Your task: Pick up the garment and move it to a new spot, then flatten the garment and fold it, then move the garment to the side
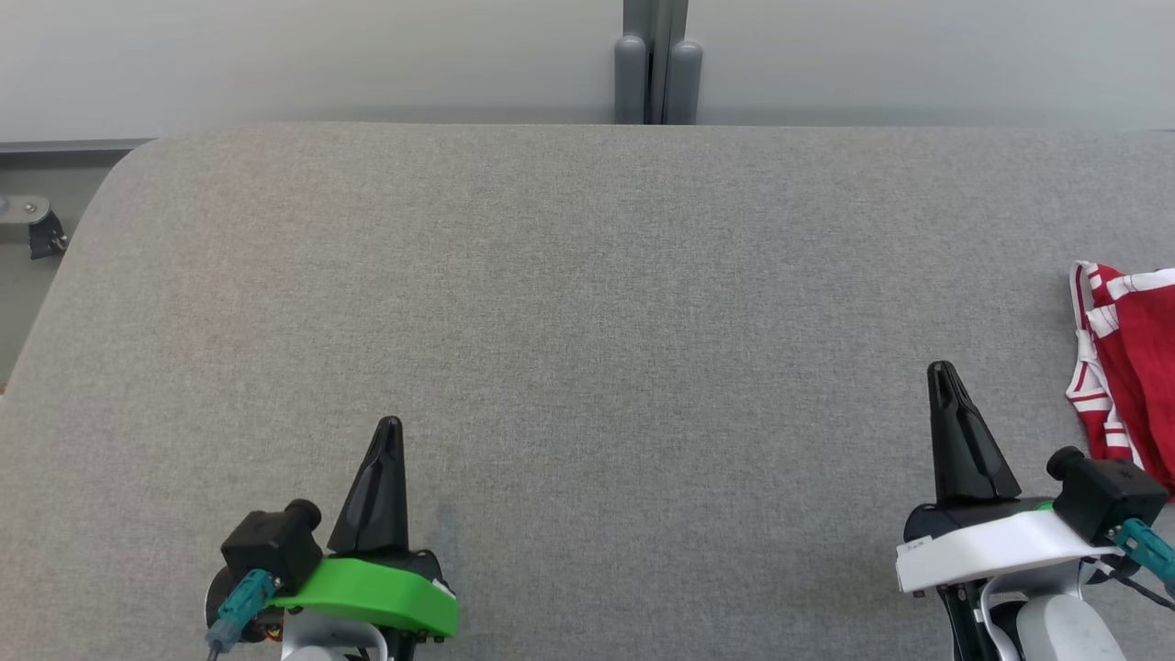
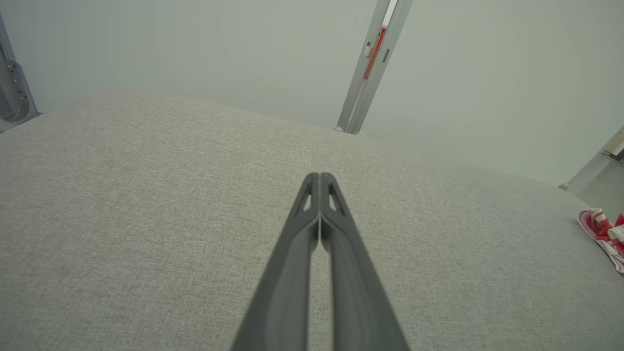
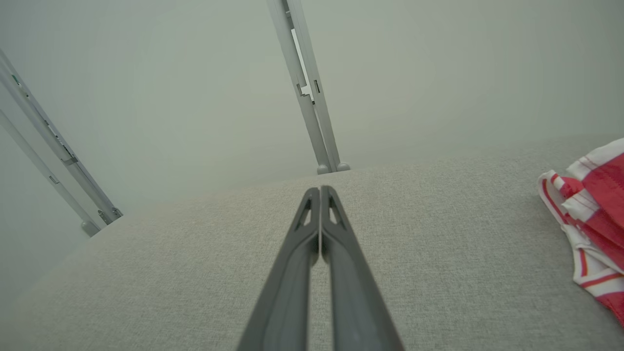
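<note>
Left pincer (image 1: pixel 390 427) and right pincer (image 1: pixel 940 369) are both closed and empty over the bench (image 1: pixel 587 303). The striped garment (image 1: pixel 1134 367) lies bunched near the right pincer, on its right. Open that pincer fully, then grip a raised fold.

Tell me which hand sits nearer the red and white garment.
The right hand, on the white mount, close beside the garment; the left hand, on the green mount, sits far off.
</note>
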Motion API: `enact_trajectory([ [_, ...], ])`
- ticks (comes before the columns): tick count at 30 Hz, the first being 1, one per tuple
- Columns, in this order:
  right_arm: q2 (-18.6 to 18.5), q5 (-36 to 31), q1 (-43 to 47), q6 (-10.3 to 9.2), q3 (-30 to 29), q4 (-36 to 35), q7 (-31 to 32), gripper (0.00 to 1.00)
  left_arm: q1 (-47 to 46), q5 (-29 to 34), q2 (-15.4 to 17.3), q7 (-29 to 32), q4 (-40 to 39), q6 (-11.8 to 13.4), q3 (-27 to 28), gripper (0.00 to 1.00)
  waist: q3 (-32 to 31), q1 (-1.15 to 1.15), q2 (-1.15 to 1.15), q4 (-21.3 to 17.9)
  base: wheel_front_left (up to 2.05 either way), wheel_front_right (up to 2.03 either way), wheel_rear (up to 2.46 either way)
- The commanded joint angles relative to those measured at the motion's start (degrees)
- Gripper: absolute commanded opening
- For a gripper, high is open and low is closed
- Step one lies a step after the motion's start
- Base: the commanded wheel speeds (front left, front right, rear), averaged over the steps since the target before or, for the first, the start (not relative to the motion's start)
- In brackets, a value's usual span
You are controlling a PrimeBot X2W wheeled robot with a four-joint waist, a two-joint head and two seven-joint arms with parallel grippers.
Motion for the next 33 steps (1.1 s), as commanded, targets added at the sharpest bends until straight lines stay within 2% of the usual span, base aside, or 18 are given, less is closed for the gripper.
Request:
enact_trajectory([
  [1,-0.53,2.9,-1.04,-0.01,-0.06,-0.38,0.42,0.0,-0.57,-2.84,0.49,0.34,-0.69,-0.48,0.61,0.0,-0.09,0.0,0.0,-0.08,0.0,0.0,0.0],
  [16,-1.31,18.53,-2.12,-0.02,-0.32,2.06,3.42,0.0,-1.45,-17.53,1.33,3.2,0.79,-1.94,3.16,0.0,-0.84,0.0,0.0,-0.73,0.0,0.0,0.0],
  [33,-1.79,33.03,-3.02,-0.03,-0.92,4.24,6.57,0.0,-2.05,-31.18,1.9,6.19,1.56,-3.18,5.97,0.0,-1.68,0.0,0.0,-1.48,0.0,0.0,0.0],
])
